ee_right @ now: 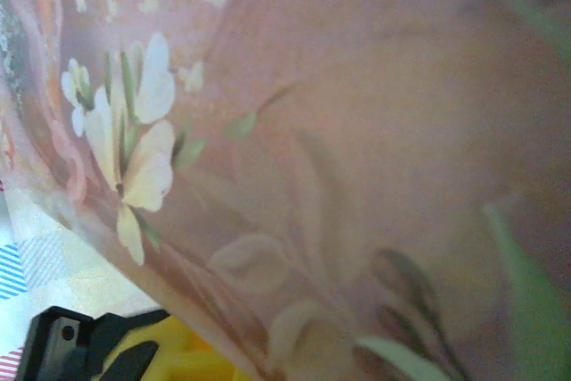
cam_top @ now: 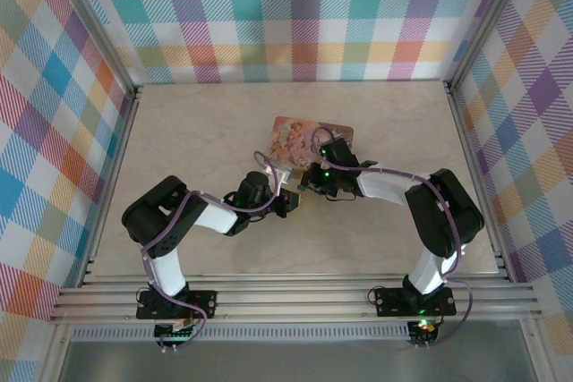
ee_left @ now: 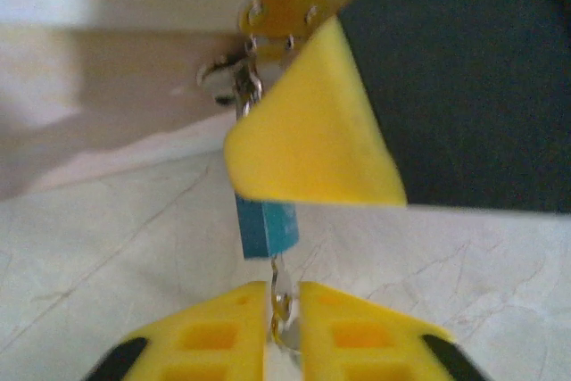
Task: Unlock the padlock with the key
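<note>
Left gripper [ee_left: 284, 292]: fingers slightly apart and opening around a thin bright metal piece, taken to be the key [ee_left: 280, 269].
Key: straight ahead of the left fingertips. Its shank runs away from the hand into the underside of a small blue-green block.
Padlock [ee_left: 266, 227]: judged to be that block plus the metal loop beyond it. It sits just ahead of the left fingertips, hung from the gold hasp [ee_left: 281, 11] of the tin box [cam_top: 300, 131]. Its middle is hidden behind a yellow finger [ee_left: 303, 140] of the right gripper [cam_top: 313, 176].
Long axis: key and padlock lie in one line pointing straight out from the left hand, and the coming move is probably the left hand backing away from the key.
Right gripper: meets the padlock from the side. Whether it is spread or clamped cannot be told.
Nearer arm: both are at the lock, but the left is letting go of the key.
Left wrist view: shows the line of key, lock and hasp.
Top external view: shows both arms meeting at the box's near edge, with the lock too small to read.
Right wrist view: shows the flowered box surface, close and blurred.
</note>
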Controlling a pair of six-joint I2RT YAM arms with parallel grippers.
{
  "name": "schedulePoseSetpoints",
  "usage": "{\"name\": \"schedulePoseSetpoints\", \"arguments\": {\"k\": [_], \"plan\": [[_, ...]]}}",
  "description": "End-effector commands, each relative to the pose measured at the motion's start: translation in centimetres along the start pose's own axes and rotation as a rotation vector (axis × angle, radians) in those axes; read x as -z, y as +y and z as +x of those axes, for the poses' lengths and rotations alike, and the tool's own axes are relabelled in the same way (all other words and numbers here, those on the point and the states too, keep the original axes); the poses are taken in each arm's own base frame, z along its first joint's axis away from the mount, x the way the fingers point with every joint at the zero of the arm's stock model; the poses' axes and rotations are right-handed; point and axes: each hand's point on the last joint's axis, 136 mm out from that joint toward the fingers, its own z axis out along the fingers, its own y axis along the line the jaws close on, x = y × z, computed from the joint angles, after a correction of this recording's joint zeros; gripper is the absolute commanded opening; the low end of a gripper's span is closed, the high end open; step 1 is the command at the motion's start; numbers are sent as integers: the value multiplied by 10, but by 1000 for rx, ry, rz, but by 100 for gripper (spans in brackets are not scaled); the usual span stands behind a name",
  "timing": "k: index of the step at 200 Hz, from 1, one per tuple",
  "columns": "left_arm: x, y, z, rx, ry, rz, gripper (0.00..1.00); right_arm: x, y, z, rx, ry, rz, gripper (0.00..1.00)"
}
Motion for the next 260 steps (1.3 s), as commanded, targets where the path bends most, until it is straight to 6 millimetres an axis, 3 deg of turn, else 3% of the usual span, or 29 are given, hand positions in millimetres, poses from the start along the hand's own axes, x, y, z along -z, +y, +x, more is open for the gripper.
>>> {"name": "schedulePoseSetpoints", "arguments": {"k": [1, 29, 75, 102, 164, 219, 239, 260], "plan": [[5, -12, -34, -51, -94, 16, 27, -6, -41, 55, -114, 192, 124, 0], [18, -9, -35, -34, -112, -12, 42, -2, -28, 42, -154, 149, 81, 0], [57, 5, -32, 107, -155, -69, 45, 5, -18, 28, -209, 100, 71, 0], [68, -2, -27, 207, -164, -8, 43, 7, -14, 25, -237, 87, 58, 0], [49, -12, -21, 317, -178, 142, 38, 12, -8, 20, -255, 62, 44, 0], [43, 4, -10, 306, -148, 64, 38, 15, -16, 19, -174, 13, 103, 0], [41, 10, -4, 288, -96, 8, 38, 19, -19, 17, -107, -57, 165, 14], [43, 11, -3, 268, -76, -10, 37, 19, -18, 18, -56, -117, 208, 41]]}}
